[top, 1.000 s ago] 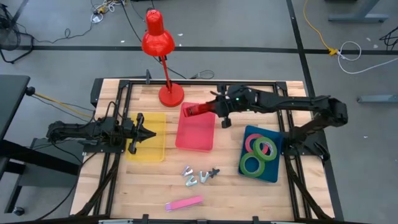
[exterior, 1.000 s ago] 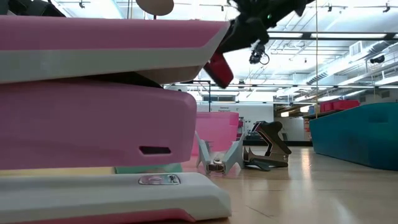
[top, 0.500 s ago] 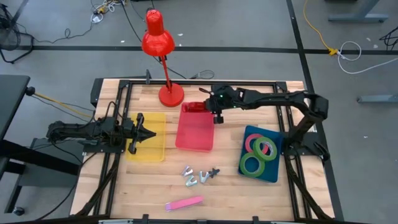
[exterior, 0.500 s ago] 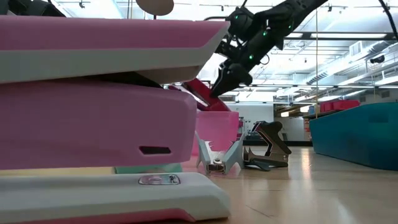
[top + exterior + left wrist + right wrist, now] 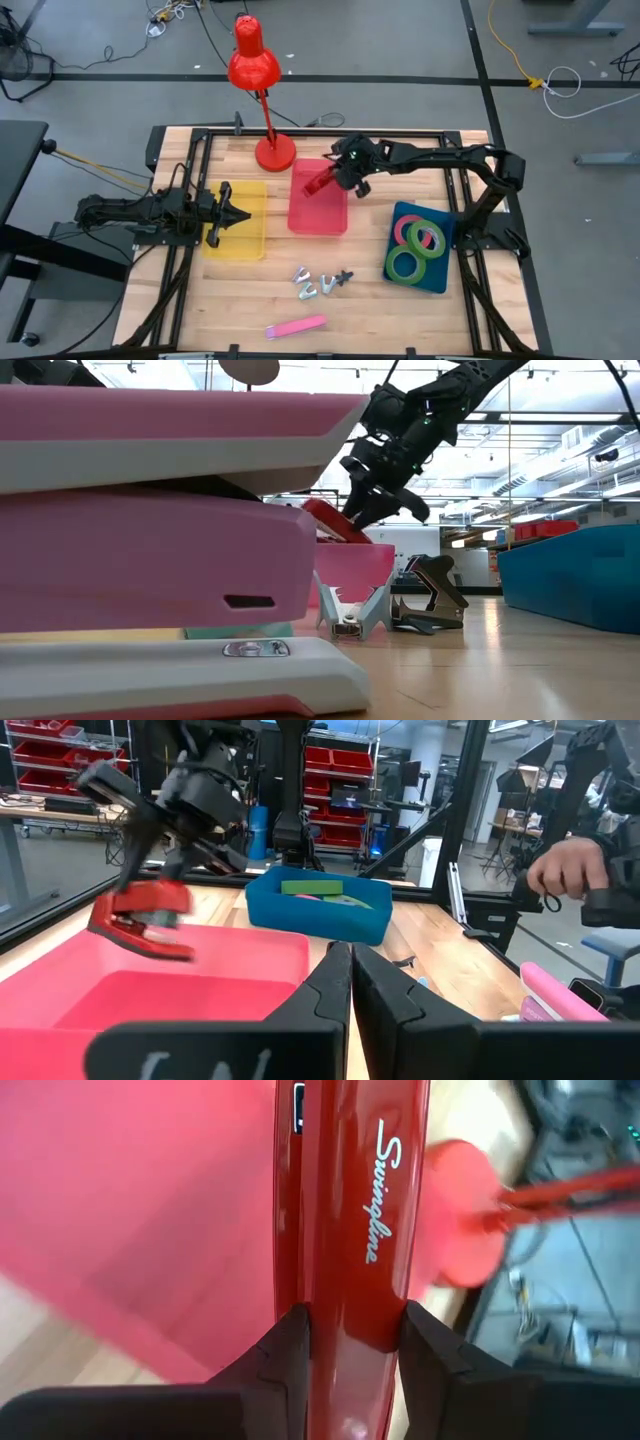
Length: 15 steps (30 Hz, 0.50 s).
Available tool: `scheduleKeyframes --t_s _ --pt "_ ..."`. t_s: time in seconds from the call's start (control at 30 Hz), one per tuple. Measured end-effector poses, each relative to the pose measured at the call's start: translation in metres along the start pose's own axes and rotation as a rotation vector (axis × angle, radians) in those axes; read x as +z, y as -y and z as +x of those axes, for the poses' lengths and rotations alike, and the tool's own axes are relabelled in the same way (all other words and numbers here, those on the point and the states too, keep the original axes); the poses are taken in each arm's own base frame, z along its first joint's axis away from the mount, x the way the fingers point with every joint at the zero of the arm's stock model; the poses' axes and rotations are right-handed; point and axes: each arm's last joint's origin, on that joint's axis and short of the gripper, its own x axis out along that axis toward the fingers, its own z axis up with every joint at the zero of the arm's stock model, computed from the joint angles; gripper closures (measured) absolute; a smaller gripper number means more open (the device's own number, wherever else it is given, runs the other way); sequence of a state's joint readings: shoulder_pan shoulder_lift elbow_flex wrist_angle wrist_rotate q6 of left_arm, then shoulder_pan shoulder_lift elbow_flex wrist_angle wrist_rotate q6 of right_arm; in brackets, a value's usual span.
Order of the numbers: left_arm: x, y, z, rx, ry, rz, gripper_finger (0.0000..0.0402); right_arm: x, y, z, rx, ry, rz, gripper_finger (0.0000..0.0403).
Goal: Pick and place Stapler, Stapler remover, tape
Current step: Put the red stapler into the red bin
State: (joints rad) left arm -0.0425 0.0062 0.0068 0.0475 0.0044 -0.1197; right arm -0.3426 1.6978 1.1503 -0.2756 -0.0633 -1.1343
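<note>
Red stapler [image 5: 322,183] in right end effector [image 5: 338,178] (over pink bin [image 5: 318,215]).

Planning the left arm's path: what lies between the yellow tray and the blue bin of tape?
High view: the pink tray, with the right gripper holding a red stapler over it.

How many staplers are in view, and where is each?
2. A red stapler is held in the right gripper above the pink tray; a pink stapler lies at the table's front edge.
</note>
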Motion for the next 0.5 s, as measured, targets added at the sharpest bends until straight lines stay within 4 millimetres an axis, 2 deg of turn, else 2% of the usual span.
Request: scheduleKeyframes --t_s 0.13,0.27,0.5 --pt "0.000 0.000 0.000 0.000 0.000 0.000 0.0383 0.005 -0.003 0.000 0.014 0.013 -0.104 0.0298" --pt "0.000 0.000 0.000 0.000 0.000 0.000 0.0383 0.009 -0.010 0.000 0.059 0.014 -0.300 0.0298" --pt "0.000 0.000 0.000 0.000 0.000 0.000 0.0383 0.011 -0.021 -0.001 0.152 -0.010 -0.537 0.0298"
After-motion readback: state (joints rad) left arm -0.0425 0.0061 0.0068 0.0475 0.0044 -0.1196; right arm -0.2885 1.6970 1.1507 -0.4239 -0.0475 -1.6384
